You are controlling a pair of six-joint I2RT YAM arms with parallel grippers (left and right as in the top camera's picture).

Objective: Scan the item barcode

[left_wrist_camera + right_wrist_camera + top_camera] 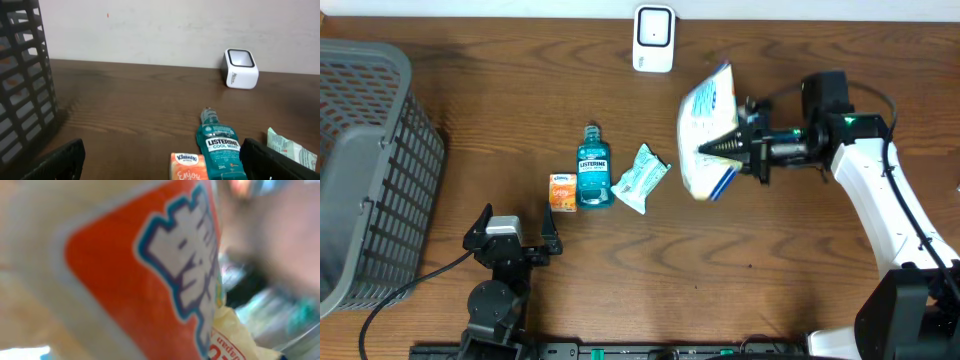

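While the right pincer (722,148) clamps the snack bag (705,105) aloft at 2 o'clock, near the scanner (653,38), bag judged light, soft, crinkly, slippery: pinch a sealed edge; left pincer (513,240) gapes empty at 7 o'clock

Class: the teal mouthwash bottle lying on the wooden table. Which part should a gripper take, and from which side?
Take the teal plastic mouthwash bottle at its shoulder, just below the cap, probably from straight above. It lies flat, label up; the small orange tissue pack crowds its base end, while the shoulder looks free on both sides.
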